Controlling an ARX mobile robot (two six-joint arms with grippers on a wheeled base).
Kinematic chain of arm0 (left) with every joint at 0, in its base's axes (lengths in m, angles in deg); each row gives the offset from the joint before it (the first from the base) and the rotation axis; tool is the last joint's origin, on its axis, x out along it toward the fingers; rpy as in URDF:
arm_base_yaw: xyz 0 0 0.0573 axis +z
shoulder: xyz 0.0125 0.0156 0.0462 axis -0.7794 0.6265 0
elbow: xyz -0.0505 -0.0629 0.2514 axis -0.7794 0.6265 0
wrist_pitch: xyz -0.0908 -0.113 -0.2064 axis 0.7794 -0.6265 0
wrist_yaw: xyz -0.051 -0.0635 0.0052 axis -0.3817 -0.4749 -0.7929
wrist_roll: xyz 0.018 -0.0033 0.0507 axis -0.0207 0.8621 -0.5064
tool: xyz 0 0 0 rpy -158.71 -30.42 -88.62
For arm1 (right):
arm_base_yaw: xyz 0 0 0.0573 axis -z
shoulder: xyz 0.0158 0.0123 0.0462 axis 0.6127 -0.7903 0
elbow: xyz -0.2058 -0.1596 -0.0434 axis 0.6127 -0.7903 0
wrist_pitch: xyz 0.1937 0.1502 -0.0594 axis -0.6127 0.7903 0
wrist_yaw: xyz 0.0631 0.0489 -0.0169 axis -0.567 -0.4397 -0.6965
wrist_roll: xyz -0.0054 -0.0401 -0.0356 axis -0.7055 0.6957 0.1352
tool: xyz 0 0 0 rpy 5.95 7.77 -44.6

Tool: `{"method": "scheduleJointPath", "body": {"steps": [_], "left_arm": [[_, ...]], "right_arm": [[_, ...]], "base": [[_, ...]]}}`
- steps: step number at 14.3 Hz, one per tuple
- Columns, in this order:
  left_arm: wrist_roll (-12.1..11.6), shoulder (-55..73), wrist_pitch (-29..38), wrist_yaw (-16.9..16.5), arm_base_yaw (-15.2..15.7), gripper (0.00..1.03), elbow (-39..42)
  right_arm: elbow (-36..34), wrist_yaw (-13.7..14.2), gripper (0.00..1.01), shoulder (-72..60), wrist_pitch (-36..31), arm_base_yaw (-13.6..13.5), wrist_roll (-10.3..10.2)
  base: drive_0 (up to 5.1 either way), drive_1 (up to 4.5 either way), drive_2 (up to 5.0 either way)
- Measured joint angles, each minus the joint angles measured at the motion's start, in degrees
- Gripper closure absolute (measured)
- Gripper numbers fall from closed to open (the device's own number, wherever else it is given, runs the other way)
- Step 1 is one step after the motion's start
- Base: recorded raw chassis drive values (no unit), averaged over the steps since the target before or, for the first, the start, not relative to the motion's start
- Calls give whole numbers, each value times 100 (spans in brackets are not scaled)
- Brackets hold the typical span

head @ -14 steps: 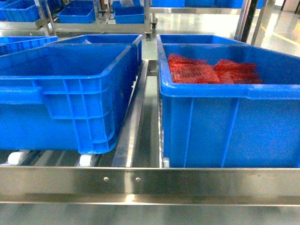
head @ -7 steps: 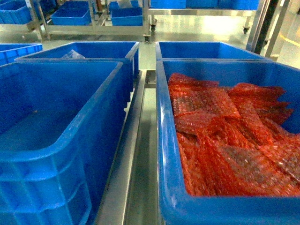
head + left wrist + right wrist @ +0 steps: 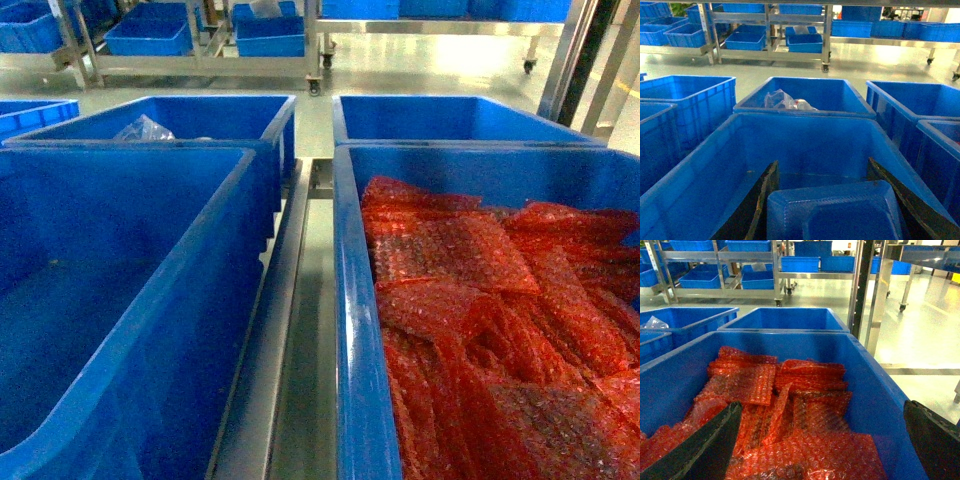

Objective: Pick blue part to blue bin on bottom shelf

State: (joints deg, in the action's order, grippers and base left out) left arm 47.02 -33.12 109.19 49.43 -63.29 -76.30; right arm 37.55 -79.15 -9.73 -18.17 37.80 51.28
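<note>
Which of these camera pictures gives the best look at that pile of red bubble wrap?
The right wrist view: the red bubble wrap fills the picture's middle, nearly the whole pile visible inside its blue bin. The head view shows the same pile but cuts it off at the right and bottom edges. The left wrist view shows none of it.

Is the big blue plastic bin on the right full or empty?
Partly full: the big blue plastic bin holds crumpled red bubble-wrap bags up near its rim.

Four blue bins (image 3: 120, 260) up front; many red bubble-wrap bags (image 3: 470, 300) in one.
</note>
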Motion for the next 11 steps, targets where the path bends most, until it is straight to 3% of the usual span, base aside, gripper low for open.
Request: {"method": "scheduleJointPath", "body": {"steps": [11], "left_arm": [[0, 0, 0, 0, 2, 59, 0]], "right_arm": [[0, 0, 3, 0, 0, 0, 0]], "base": [[0, 0, 0]]}}
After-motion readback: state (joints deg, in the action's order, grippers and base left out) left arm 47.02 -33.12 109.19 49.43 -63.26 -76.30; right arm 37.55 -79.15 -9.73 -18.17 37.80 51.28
